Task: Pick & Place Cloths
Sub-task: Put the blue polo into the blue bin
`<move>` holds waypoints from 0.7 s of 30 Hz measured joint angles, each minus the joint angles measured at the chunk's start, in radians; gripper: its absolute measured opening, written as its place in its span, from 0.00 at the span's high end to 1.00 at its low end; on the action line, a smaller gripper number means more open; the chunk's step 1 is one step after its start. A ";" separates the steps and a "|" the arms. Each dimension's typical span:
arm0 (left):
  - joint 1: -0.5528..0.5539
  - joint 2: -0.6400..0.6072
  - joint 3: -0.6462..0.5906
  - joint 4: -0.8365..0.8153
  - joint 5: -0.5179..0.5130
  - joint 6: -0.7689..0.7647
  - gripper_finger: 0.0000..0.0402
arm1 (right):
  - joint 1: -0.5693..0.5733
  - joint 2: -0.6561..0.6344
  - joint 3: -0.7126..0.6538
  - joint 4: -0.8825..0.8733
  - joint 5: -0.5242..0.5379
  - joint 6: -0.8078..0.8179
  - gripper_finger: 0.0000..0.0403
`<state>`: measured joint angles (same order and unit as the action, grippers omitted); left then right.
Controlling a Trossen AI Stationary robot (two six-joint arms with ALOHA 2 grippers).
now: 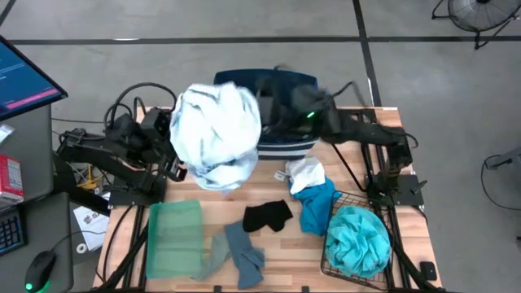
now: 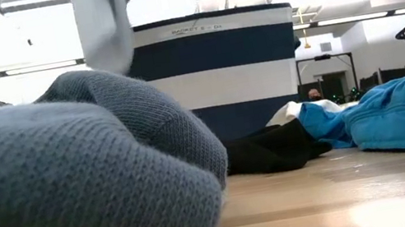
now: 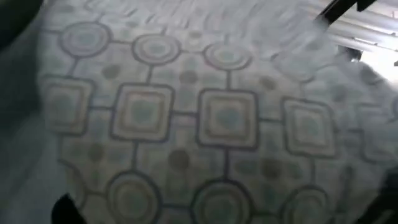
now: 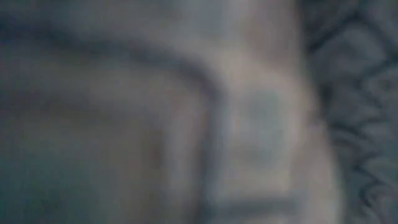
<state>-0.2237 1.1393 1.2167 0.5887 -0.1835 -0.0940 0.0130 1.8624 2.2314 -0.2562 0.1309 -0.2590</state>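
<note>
Hanging high over the table's twelve-o'clock edge, the pale blue-white shirt [image 1: 216, 134] billows between both arms, presumably lifted so it can drop into the navy bin [image 1: 281, 146] just behind it. The left gripper [image 1: 175, 167] sits at the shirt's nine-o'clock side and the right gripper [image 1: 273, 110] at its two-o'clock side over the bin; fabric hides both pincers, so I cannot tell how wide either stands or whether the left has cloth in its grip, though the right most likely has hold of the shirt's cloth. The left wrist camera is filled with the shirt's printed squares and circles. The other cloths wait on the wood: black cloth [image 1: 267, 216] at centre, grey-blue cloth [image 1: 236, 254] at six o'clock, bright blue cloth [image 1: 316, 205] and white cloth [image 1: 307, 172] toward three, turquoise cloth [image 1: 358, 240] in the wire basket [image 1: 330, 264]. A green tray [image 1: 173, 240] lies at seven o'clock. Small lettering runs along the bin's rim, too fine to read.
</note>
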 joint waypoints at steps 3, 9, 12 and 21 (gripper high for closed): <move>0.001 0.000 0.000 -0.026 -0.004 0.012 0.99 | -0.022 -0.003 0.129 -0.089 0.000 -0.036 0.99; 0.048 0.001 0.000 -0.048 -0.149 0.147 0.97 | -0.141 -0.122 0.087 -0.090 -0.001 0.023 0.99; 0.107 0.001 0.000 -0.050 -0.244 0.215 0.97 | -0.207 -0.158 0.087 -0.125 -0.001 0.051 1.00; 0.433 0.034 -0.002 -0.054 -0.200 0.214 0.98 | -0.367 -0.169 0.086 -0.230 -0.002 0.111 1.00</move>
<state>0.2097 1.1736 1.2152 0.5351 -0.3833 0.1195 -0.3543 1.6930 2.3173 -0.4863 0.1285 -0.1481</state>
